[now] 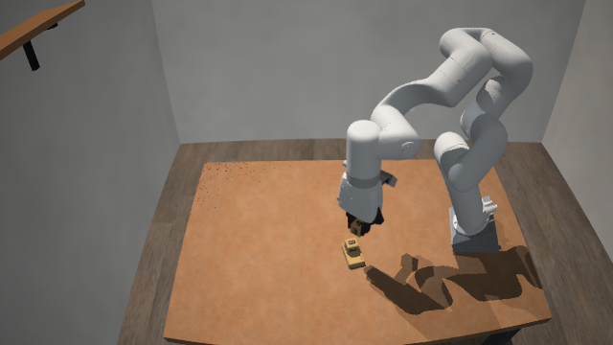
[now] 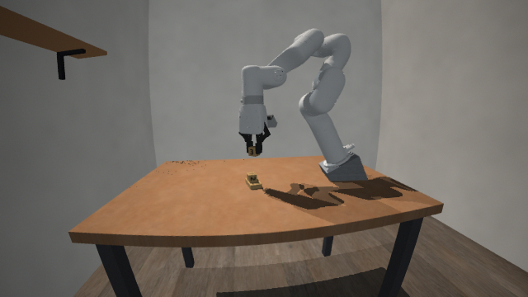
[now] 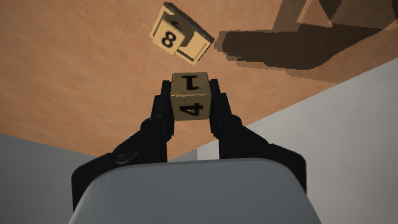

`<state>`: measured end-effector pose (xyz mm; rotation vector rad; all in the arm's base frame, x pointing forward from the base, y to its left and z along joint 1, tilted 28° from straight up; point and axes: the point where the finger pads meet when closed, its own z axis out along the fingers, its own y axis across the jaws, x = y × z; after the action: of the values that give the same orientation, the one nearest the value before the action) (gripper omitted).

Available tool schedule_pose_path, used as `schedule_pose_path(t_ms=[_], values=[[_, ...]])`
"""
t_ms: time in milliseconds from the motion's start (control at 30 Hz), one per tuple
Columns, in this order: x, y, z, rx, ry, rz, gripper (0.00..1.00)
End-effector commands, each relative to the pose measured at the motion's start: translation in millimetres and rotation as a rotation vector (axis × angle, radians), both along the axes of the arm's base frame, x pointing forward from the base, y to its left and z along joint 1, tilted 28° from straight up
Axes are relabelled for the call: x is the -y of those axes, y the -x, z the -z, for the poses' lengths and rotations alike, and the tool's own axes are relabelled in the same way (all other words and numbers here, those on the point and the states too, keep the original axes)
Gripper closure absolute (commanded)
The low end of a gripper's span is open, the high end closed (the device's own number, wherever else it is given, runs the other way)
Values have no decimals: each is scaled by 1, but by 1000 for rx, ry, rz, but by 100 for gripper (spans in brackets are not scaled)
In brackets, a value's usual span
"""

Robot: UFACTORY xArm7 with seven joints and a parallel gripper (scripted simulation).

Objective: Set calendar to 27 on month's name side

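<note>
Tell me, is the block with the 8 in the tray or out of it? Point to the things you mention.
In: the 8 block point(image 1: 351, 242) point(image 2: 252, 176) point(image 3: 168, 39) sits in the tray point(image 1: 354, 264) point(image 2: 255, 187) point(image 3: 195, 53), beside bare tray floor.
</note>
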<state>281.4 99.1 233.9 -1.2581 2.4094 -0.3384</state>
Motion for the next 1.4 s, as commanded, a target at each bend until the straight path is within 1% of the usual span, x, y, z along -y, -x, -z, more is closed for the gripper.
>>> schedule_pose_path(t_ms=[0, 67, 233, 267, 300, 500, 567, 633, 733, 767, 1033, 1133, 1167, 1300, 1367], values=[[0, 0, -2, 9, -45, 104, 71], [0, 1, -3, 12, -96, 203, 71], [0, 1, -3, 17, -161, 329, 71], [0, 1, -3, 17, -162, 331, 71], [0, 2, -3, 18, -188, 383, 71], [0, 2, -3, 24, -270, 542, 71], [0, 2, -3, 24, -270, 542, 71], [0, 2, -3, 27, -322, 642, 71], [0, 2, -3, 29, -347, 691, 71], [0, 2, -3, 31, -373, 741, 71], [-1, 2, -3, 38, -484, 954, 71], [-1, 2, -3, 38, -484, 955, 71], [-1, 2, -2, 41, -528, 1039, 71], [-1, 2, -2, 44, -571, 1122, 71], [-2, 2, -1, 46, -608, 1193, 71]])
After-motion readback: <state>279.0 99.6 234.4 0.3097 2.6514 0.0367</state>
